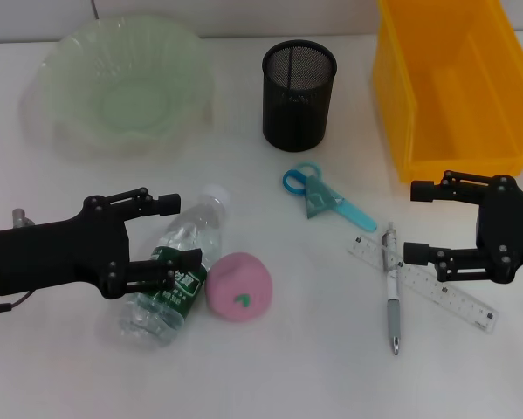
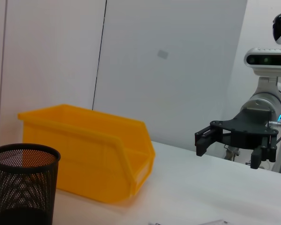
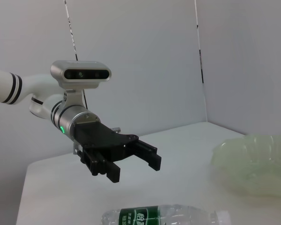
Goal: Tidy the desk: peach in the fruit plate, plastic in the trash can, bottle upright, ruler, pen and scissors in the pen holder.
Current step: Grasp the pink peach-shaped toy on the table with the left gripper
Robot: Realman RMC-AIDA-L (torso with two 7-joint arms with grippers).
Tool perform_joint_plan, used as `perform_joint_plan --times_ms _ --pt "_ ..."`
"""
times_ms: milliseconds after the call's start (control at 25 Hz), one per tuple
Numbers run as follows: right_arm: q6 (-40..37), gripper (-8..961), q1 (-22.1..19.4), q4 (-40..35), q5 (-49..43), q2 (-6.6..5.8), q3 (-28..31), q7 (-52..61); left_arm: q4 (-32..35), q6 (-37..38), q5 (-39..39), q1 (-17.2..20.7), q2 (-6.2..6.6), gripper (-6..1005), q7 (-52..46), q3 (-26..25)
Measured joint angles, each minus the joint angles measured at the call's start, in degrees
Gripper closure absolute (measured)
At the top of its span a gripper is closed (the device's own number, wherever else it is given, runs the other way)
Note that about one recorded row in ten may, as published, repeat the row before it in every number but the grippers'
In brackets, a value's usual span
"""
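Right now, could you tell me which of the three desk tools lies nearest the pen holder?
The scissors, with blue handles, lie just in front of the pen holder; the pen and the ruler lie farther off.

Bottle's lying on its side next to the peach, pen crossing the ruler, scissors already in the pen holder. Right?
Not quite. The head view shows the scissors lying on the desk in front of the pen holder, not in it. The bottle lies beside the peach, and the pen crosses the ruler.

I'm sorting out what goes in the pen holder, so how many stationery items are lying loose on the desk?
3: the scissors below the pen holder, and the pen lying across the ruler, by the right gripper.
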Motion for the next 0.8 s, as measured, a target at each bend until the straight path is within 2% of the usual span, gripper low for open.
perform_joint_plan --times_ms 800 --pt "0.09 128 -0.19 -0.29 0.09 0.0 0.62 0.01 -0.56 0.38 -0.18 -0.17 -0.29 189 1.87 0.76"
